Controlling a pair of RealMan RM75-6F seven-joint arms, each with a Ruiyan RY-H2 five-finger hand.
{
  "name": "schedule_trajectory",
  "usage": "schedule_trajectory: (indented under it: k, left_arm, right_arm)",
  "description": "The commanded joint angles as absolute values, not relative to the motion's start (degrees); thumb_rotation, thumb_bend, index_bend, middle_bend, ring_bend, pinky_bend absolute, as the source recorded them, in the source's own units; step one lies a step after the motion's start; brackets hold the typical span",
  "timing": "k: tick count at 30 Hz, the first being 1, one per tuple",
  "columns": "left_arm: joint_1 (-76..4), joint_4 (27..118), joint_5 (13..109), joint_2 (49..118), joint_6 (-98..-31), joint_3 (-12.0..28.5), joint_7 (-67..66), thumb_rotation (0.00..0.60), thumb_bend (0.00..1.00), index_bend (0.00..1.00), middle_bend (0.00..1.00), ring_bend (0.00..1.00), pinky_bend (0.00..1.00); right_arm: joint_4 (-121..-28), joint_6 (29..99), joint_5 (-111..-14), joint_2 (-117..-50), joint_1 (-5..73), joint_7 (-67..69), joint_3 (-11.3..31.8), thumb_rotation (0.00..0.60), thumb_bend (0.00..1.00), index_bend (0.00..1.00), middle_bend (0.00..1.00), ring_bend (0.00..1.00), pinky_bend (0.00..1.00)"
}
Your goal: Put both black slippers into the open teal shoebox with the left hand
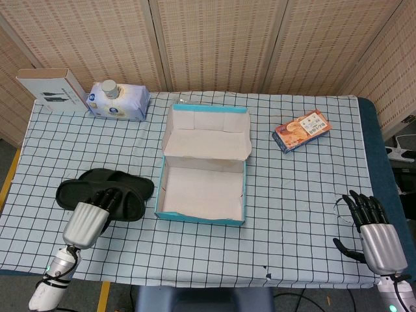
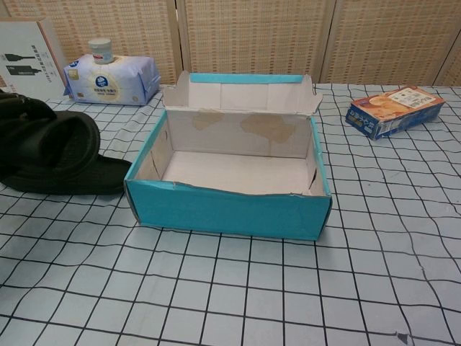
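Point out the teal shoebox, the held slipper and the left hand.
teal shoebox [image 2: 227, 210]: chest view, front wall.
held slipper [image 2: 54, 148]: chest view, strap.
left hand [image 1: 88, 218]: head view, back of the hand.

readable text: none | wipes pack [image 2: 112, 79], snack box [image 2: 395, 110], white carton [image 2: 27, 58]: print illegible

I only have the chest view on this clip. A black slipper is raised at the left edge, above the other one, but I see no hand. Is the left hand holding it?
Observer: Yes. The head view shows the left hand gripping the raised black rubber slipper, fingers laid over it.
Operator: And the right hand?
Observer: The right hand is near the right front corner of the checked-cloth table, fingers spread, holding nothing.
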State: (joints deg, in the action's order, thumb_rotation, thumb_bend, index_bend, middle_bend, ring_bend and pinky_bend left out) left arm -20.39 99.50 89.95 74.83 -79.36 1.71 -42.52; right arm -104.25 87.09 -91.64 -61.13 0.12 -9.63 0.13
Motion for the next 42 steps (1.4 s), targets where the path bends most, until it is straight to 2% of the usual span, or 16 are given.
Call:
schedule_trajectory:
  k: [1,9,16,22,28,38,42]
  left_arm:
    - [-22.57,102.18,89.42,75.95,-76.72,3.48,-44.2,0.6,0.58,0.69,0.81,0.72,0.68]
    - [-30.16,107.03,82.81,83.48,-68.12,9.12,-53.84,0.6,0.58,0.69,0.8,0.72,0.67]
    - [-38.24,108.19,70.01,92.78,-63.43,15.39,-64.14,0.6,0.58,0.68,0.8,0.72,0.68]
    - [-46.67,105.52,58.45,99.73,-62.2,20.44,-71.31,0.6,0.58,0.68,0.8,0.72,0.68]
    - [-54.31,100.54,47.66,103.67,-63.86,23.86,-77.67,0.6,0.58,0.68,0.8,0.72,0.68]
    - [-61.78,94.68,35.07,105.21,-62.31,26.33,-75.24,0.6,0.57,0.66,0.8,0.72,0.68]
    - [-64.05,92.09,32.21,105.1,-62.07,26.02,-74.1,0.6,0.57,0.65,0.8,0.72,0.68]
  right_arm:
    - [-104.2,86.65,-91.81,-61.26,0.34,-9.77,-0.06,0.527,0.15,0.0,0.0,0.0,0.0]
    - [-104.15,84.99,-91.74,-61.33,1.06,-9.51,-0.45,0.526,0.15,0.0,0.0,0.0,0.0]
    - [-104.08,84.36,-91.19,-60.91,1.5,-8.26,-0.29,0.526,0.15,0.0,0.0,0.0,0.0]
    - [-103.89,84.47,-90.74,-60.25,1.59,-6.52,-0.04,0.527,0.15,0.0,0.0,0.0,0.0]
    - [-103.58,83.11,-90.08,-59.89,2.24,-5.24,-0.06,0.525,0.15,0.0,0.0,0.0,0.0]
    - [-103.22,81.66,-89.52,-59.64,3.04,-4.05,-0.14,0.527,0.15,0.0,0.0,0.0,0.0]
    - [-103.21,81.59,-89.59,-59.48,3.1,-3.73,-0.27,0.527,0.15,0.0,0.0,0.0,0.0]
